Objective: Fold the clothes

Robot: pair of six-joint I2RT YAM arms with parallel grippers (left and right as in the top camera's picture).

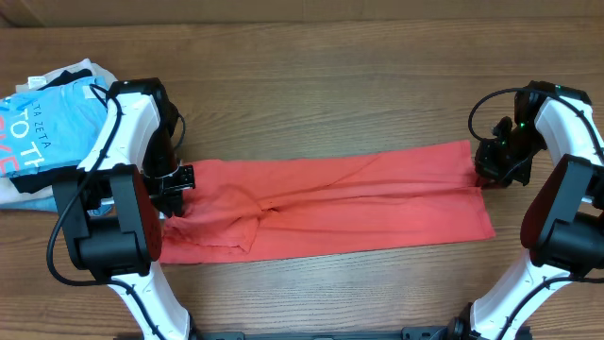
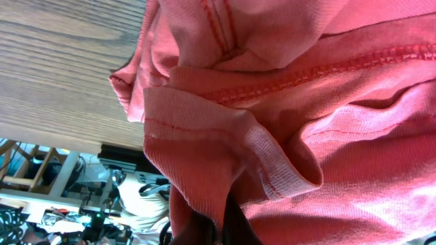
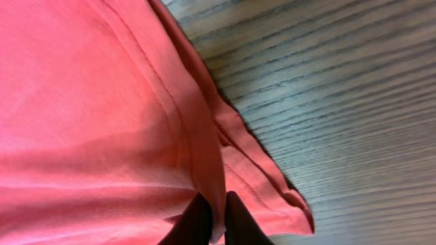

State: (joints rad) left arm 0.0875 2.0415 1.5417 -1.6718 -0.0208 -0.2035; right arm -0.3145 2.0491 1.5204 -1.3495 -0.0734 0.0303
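Overhead: arms low at opposite ends of T-shirt (image 1: 330,203) on worktop (image 1: 330,94).
Left hand (image 1: 181,184) pinches collar end; right hand (image 1: 486,175) pinches hem.

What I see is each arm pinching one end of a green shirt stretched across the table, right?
Not green: the overhead view shows the shirt is coral-red. The left fingers and right fingers each pinch one end, across the table.

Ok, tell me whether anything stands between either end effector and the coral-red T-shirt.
Nothing visible does. The left end effector is shut on the coral-red T-shirt at its collar end, the right end effector on the opposite hem edge. The light blue printed tee lies off to the side, apart from it.
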